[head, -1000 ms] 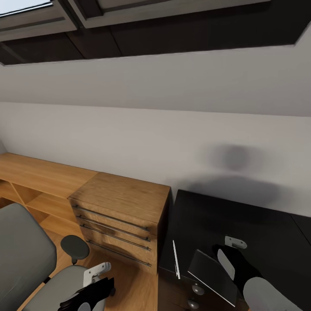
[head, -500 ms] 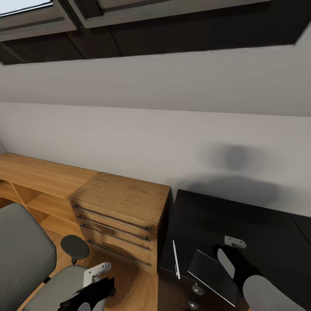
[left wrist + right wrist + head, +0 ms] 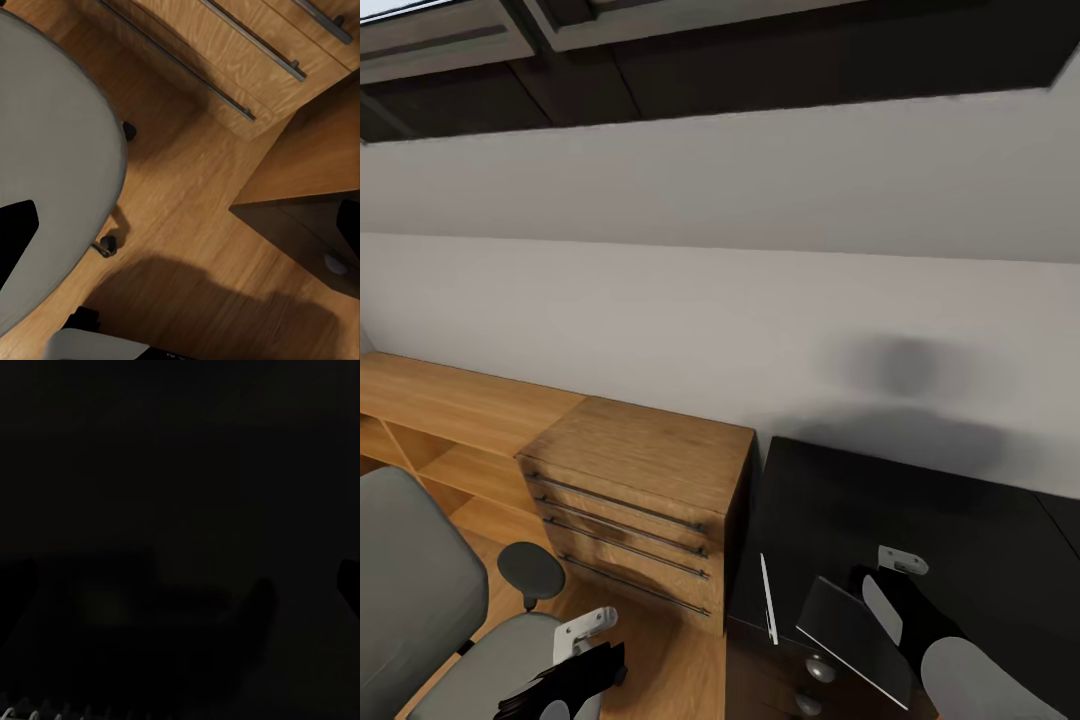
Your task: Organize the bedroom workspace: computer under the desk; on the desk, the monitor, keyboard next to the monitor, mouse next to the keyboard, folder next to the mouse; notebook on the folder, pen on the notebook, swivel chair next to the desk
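The black-topped desk (image 3: 920,510) fills the lower right of the head view. On its near left corner lies the thin white pen (image 3: 768,598). Beside the pen is the dark notebook (image 3: 850,635), tilted, its pale edge reaching out over the drawer knobs (image 3: 820,668). My right gripper (image 3: 882,602) sits at the notebook's far side. In the dark right wrist view its fingertips (image 3: 349,577) stand wide apart. My left gripper (image 3: 565,685) hangs open over the floor between the grey swivel chair and the desk, only one fingertip above the seat (image 3: 52,150).
A light-wood drawer cabinet (image 3: 645,470) stands left of the desk with a narrow gap between them. A low wooden shelf unit (image 3: 450,400) runs along the sloped grey wall. Wood floor (image 3: 195,225) lies between chair and cabinet. A dark-framed skylight (image 3: 660,60) is overhead.
The whole head picture has shifted up slightly, so the camera tilted a little. Grippers, notebook, pen and chair hold their places.
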Motion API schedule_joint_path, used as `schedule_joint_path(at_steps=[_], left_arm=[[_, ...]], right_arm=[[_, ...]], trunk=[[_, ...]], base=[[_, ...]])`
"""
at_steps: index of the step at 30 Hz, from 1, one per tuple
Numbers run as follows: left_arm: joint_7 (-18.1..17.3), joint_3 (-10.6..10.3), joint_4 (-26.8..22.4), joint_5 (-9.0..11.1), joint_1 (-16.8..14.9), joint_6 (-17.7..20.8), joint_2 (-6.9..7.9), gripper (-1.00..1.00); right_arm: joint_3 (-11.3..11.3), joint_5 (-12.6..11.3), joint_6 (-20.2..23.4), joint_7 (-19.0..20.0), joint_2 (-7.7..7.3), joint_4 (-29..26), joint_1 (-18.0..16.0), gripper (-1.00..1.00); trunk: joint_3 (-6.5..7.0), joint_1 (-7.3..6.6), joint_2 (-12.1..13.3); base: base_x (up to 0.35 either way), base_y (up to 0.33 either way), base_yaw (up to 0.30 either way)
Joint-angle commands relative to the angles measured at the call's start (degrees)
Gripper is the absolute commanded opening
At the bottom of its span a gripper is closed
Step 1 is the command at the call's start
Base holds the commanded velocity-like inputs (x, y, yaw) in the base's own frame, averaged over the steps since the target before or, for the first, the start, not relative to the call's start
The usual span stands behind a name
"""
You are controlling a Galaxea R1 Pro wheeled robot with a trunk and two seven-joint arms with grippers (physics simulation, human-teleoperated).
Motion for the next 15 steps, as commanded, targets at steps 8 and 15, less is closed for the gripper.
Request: schedule_joint_path(at_steps=[8, 15], left_arm=[[0.6, 0.0, -0.1, 0.7, 0.0, 0.1, 0.00, 1.00], [0.6, 0.0, -0.1, 0.7, 0.0, 0.1, 0.00, 1.00]], right_arm=[[0.3, -0.3, 0.4, -0.4, -0.02, -0.1, 0.0, 1.00], [0.3, -0.3, 0.4, -0.4, -0.02, -0.1, 0.0, 1.00]], trunk=[[-1.51, 1.77, -3.3], [-2.58, 3.09, -5.7]], base=[[0.000, 0.000, 0.000], [0.000, 0.000, 0.000]])
